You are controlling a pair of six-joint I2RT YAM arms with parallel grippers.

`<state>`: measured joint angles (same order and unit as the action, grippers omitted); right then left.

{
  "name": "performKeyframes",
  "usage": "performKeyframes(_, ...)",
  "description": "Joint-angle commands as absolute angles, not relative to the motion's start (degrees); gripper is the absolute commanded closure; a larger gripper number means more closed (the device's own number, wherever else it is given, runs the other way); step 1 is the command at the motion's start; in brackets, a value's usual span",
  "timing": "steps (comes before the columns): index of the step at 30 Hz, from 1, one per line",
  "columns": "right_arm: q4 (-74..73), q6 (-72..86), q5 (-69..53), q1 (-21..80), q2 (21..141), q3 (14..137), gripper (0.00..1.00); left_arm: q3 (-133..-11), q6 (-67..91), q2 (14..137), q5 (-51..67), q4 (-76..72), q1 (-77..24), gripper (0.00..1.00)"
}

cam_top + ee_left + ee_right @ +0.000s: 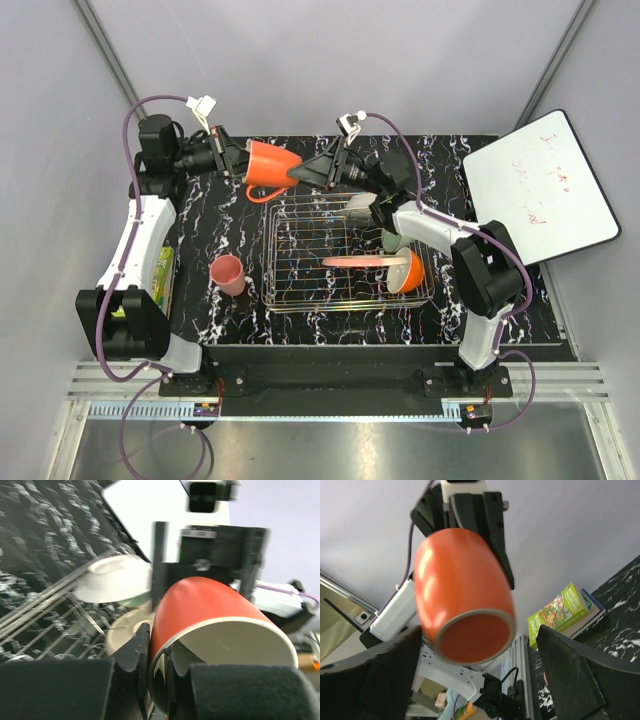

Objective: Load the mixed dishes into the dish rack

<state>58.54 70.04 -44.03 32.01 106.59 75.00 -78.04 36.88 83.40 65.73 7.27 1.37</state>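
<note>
Two grippers, one handover, I judged: over the eleven o'clock corner of the dish rack (pixel 300 255), my left gripper (pixel 247 160) pinched the orange mug (pixel 272 165) by its rim; my right gripper (pixel 301 175) stood wide open and had to close next.

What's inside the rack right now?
In the rack: a pink plate and orange bowl at its right end. A green bowl shows partly under the right arm, which hides the rest of that corner.
</note>
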Motion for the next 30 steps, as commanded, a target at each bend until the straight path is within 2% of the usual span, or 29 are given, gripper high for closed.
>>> performKeyframes(1,54.3,66.5,-46.6,32.3,105.6,75.7,0.00,-82.7,37.7,81.3,72.2,5.3,-1.4,1.00)
performKeyframes(9,57.9,68.8,-45.7,30.3,104.5,72.7,0.00,-81.2,35.4,80.9,72.1,7.6,-1.0,1.00)
performKeyframes(14,64.7,75.2,-46.1,30.7,108.0,75.6,0.00,-80.4,35.2,82.6,70.6,6.7,-2.3,1.00)
performKeyframes(23,65.5,76.5,-47.8,34.0,110.0,80.5,0.01,-81.6,35.4,86.8,69.3,6.1,-4.8,1.00)
performKeyframes(24,66.0,77.4,-47.8,34.0,110.0,80.2,0.04,-81.7,35.3,87.1,69.1,6.0,-4.8,1.00)
performKeyframes(25,66.4,78.0,-48.2,34.0,110.1,80.2,0.17,-81.7,35.2,87.3,69.0,5.9,-4.8,1.00)
performKeyframes(27,67.2,79.2,-48.4,34.0,110.2,79.8,0.31,-81.7,35.2,87.4,68.7,6.0,-4.7,1.00)
performKeyframes(28,67.3,79.3,-48.7,34.0,110.0,79.4,0.43,-81.7,35.2,87.4,68.6,5.9,-4.4,1.00)
performKeyframes(30,66.4,78.7,-48.9,33.9,109.7,78.8,0.56,-81.7,34.9,87.4,67.9,5.8,-4.0,1.00)
